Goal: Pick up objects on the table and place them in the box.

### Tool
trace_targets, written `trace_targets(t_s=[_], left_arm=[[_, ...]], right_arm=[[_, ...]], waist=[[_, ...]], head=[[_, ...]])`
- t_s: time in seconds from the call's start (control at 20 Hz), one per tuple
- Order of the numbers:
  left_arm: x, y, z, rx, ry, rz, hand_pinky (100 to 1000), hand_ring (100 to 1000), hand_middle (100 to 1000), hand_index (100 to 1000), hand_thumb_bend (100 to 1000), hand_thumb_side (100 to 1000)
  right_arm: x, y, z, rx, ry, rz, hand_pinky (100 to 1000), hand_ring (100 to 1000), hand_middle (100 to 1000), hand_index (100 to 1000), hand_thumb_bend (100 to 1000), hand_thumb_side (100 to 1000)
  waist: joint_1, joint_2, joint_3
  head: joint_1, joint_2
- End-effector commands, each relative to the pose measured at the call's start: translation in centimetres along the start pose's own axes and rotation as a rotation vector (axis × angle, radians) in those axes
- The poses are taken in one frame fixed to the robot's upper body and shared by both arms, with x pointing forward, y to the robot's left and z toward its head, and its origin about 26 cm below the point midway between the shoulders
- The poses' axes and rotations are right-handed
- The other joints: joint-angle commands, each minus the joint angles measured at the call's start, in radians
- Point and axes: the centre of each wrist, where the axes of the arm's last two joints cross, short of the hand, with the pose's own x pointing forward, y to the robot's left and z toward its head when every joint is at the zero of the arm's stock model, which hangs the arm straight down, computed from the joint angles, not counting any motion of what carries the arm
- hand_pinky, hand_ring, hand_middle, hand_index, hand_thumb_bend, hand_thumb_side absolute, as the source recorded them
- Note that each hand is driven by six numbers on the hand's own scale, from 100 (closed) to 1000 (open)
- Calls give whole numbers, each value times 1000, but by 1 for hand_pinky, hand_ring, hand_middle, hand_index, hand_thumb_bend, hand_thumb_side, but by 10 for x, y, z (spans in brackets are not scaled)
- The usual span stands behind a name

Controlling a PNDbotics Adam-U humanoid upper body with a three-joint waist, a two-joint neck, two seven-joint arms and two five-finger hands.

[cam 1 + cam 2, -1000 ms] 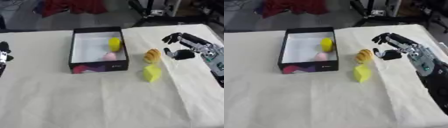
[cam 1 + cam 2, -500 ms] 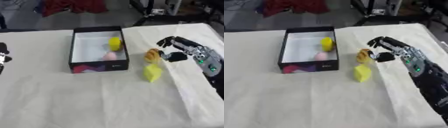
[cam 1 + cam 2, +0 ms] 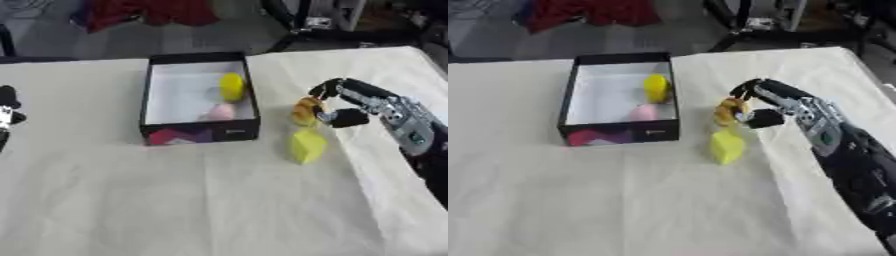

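A black box (image 3: pixel 198 131) with a white floor stands on the cloth-covered table; a yellow object (image 3: pixel 231 86) and a pink one (image 3: pixel 220 111) lie inside it. Just right of the box sits an orange-brown rounded object (image 3: pixel 305 111). My right hand (image 3: pixel 343 103) is against it, fingers open over its top and thumb at its right side. A yellow block (image 3: pixel 308 145) lies just in front of that object. My left hand (image 3: pixel 7 110) shows at the left edge, away from everything.
The cream cloth (image 3: pixel 201 200) covers the table, and its right edge (image 3: pixel 433 65) runs close behind my right arm. Red fabric (image 3: pixel 144 11) and dark equipment lie beyond the far edge.
My right hand has moved left to the orange-brown object and its fingers are still open round it. The left hand stays at the left edge.
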Motion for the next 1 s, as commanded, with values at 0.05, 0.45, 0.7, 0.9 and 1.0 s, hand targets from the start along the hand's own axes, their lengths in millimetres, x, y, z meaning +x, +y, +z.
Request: trace_targets(t_s=[0.05,0.45,0.7,0.9,1.0], left_arm=[[9,3,-5,1,-36,-9,628,512,538,734,368,771],[11,0,-6,-2,-44,-1,627,512,537,734,367,771],[12,-1,-7,-6,-46,3,626,512,537,734,366,772],[12,-2,-7,-7,-50,6,628,518,540,734,360,773],[13,-2,-7,-8,-51,7,628,519,542,734,358,773]], right_arm=[[-3,-13,1,-22,24,51,827,784,767,856,100,473],[-12,-10,3,-26,100,116,827,782,762,834,100,250],[-14,-7,2,-33,130,158,826,780,752,820,100,256],[-17,-8,3,-60,165,191,810,743,638,582,100,260],[-17,-7,4,-84,174,205,802,728,602,484,100,254]], waist=[[13,9,3],[19,17,13],[22,21,16],[24,25,20],[24,26,20]], head=[[-4,-2],[-8,-2],[-13,-2],[-15,-2],[-15,-2]])
